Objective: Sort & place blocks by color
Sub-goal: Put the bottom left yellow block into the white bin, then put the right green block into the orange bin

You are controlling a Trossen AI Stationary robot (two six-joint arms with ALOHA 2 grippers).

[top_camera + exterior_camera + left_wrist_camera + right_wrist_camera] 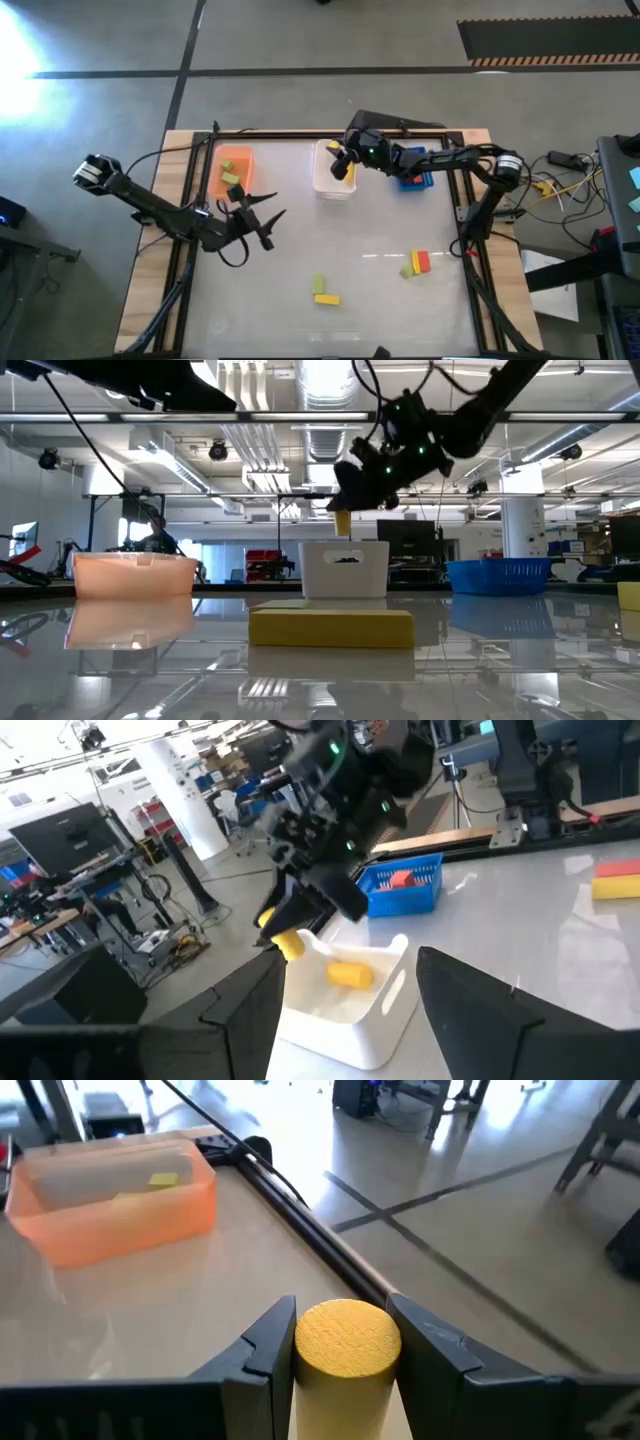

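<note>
The right claw [340, 160] clamps a yellow, round-ended block [345, 1342] above the clear bin [333, 172], upper centre, where one yellow piece [350, 974] already lies. The left claw [262, 222], at left, gapes with nothing in it. On the bench [260, 300], two blocks, green [319, 284] and yellow [326, 299], lie at bottom centre; three more [417, 263] cluster at lower right.

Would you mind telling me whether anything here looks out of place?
Nothing is spilled or damaged. One oddity: the piece held by the right hand over the white bin is a round yellow cylinder, not a rectangular brick. The left hand waits, open.
</note>
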